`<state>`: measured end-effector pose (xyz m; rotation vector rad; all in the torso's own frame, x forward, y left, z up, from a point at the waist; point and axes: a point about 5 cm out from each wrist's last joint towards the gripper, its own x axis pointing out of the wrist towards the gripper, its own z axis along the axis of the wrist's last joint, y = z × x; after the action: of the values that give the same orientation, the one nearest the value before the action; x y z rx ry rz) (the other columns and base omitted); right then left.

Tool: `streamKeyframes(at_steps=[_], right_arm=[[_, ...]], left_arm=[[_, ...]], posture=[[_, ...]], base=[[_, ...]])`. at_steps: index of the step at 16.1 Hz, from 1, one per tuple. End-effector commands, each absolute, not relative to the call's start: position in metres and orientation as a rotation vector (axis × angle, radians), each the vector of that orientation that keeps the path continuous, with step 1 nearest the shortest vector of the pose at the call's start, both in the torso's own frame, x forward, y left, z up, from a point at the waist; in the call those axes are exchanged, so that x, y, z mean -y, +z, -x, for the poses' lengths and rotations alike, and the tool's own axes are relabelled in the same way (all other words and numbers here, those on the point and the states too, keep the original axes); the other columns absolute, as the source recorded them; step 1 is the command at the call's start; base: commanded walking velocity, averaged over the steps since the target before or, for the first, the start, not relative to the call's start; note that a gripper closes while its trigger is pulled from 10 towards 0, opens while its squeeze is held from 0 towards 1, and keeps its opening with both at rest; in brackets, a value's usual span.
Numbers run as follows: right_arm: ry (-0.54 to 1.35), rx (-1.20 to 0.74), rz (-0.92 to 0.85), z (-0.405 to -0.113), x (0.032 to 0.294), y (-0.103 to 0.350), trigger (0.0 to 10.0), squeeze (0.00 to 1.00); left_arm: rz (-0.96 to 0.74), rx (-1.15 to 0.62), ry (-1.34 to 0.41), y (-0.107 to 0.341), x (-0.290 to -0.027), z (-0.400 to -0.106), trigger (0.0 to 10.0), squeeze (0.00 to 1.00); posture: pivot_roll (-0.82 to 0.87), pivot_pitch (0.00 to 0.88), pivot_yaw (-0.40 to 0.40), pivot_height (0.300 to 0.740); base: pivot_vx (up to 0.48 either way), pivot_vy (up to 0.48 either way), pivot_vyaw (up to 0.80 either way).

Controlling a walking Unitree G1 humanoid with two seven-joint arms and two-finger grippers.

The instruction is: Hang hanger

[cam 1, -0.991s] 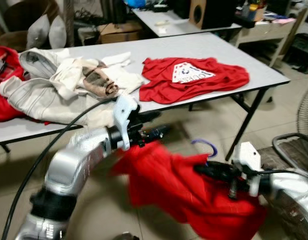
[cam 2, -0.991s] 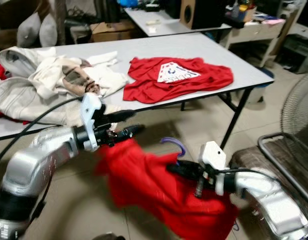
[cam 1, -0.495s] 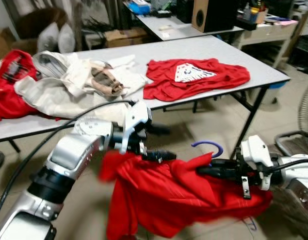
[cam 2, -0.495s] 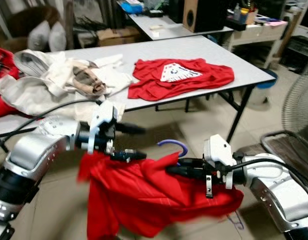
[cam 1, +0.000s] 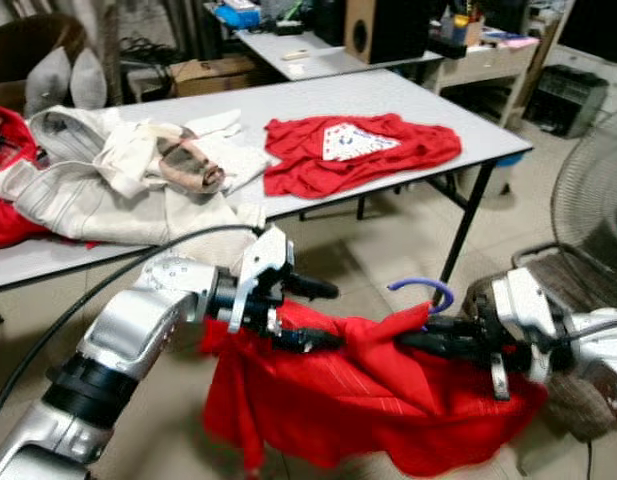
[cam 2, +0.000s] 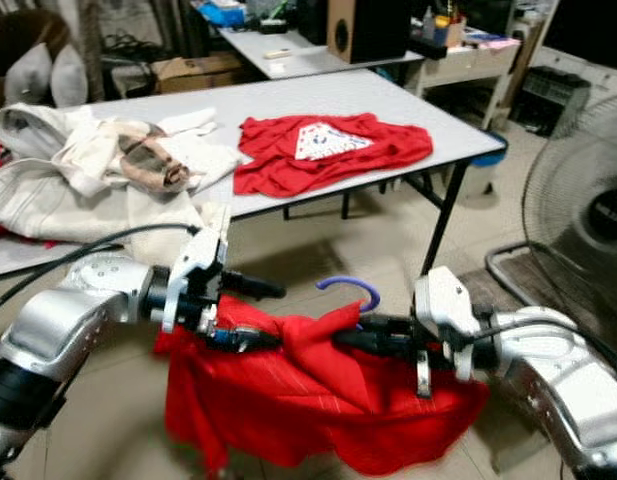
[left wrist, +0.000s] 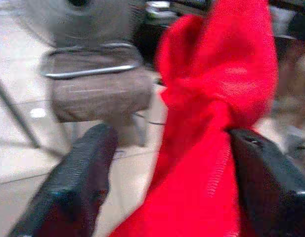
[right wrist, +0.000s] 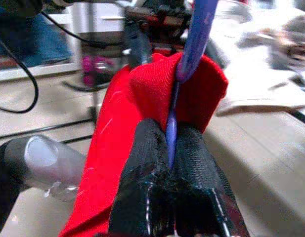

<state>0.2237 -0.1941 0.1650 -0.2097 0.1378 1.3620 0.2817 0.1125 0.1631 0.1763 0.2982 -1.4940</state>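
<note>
Nearest you, a red shirt [cam 1: 358,390] hangs in the air between your two arms, draped over a purple hanger [cam 1: 424,292] whose curved hook pokes up out of the collar. The cloth sags in loose folds below both grippers, its lower edge trailing above the tiled floor [cam 1: 388,240].

Your right gripper [cam 1: 428,333] has its fingers pressed together on the hanger's thin stem, just under the hook. The right wrist view makes this plain: the two black fingers [right wrist: 142,168] clamp the purple stem with red fabric bunched right beyond them, a detail the head views blur.

Your left gripper [cam 1: 313,315] holds its fingers spread. The lower finger [cam 1: 306,341] lies against the shirt's upper edge while the upper finger [cam 1: 310,288] sticks out above it. In the left wrist view, the red cloth crosses the gap and lies against one finger [left wrist: 263,182]; the other finger [left wrist: 73,182] stands clear. That view also shows a padded seat with a metal frame [left wrist: 100,89], and a fan above it.

Farther off, a grey folding table [cam 1: 468,120] carries a second red shirt with a white print [cam 1: 363,150] and a heap of cream clothes [cam 1: 128,180]. A standing fan [cam 2: 583,210] is at your right.
</note>
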Motion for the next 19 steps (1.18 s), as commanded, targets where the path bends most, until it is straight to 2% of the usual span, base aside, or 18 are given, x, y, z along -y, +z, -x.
streamKeyframes(at_steps=[1, 8, 13, 19], right_arm=[[1.366, -0.082, 0.218, -0.227, 0.193, 0.177, 10.0, 0.0], [1.362, -0.086, 0.202, -0.226, 0.195, 0.178, 10.0, 0.0], [1.367, -0.09, 0.198, -0.227, 0.194, 0.176, 10.0, 0.0], [1.364, -0.093, 0.202, -0.227, 0.194, 0.176, 10.0, 0.0]], left_arm=[[-0.196, -0.32, -1.464, 0.157, -0.117, -0.284, 0.0, 0.0], [-0.088, -0.345, -1.538, 0.155, -0.117, -0.28, 0.0, 0.0], [0.003, -0.3, -1.564, 0.162, -0.115, -0.278, 0.0, 0.0], [0.025, -0.312, -1.576, 0.161, -0.115, -0.275, 0.0, 0.0]], posture=[[0.01, 0.0, 0.057, 0.74], [0.01, 0.0, 0.06, 0.74], [0.01, 0.0, 0.059, 0.74], [0.01, 0.0, 0.061, 0.74]], base=[[0.0, 0.0, 0.0], [0.0, 0.0, 0.0], [0.0, 0.0, 0.0], [0.0, 0.0, 0.0]])
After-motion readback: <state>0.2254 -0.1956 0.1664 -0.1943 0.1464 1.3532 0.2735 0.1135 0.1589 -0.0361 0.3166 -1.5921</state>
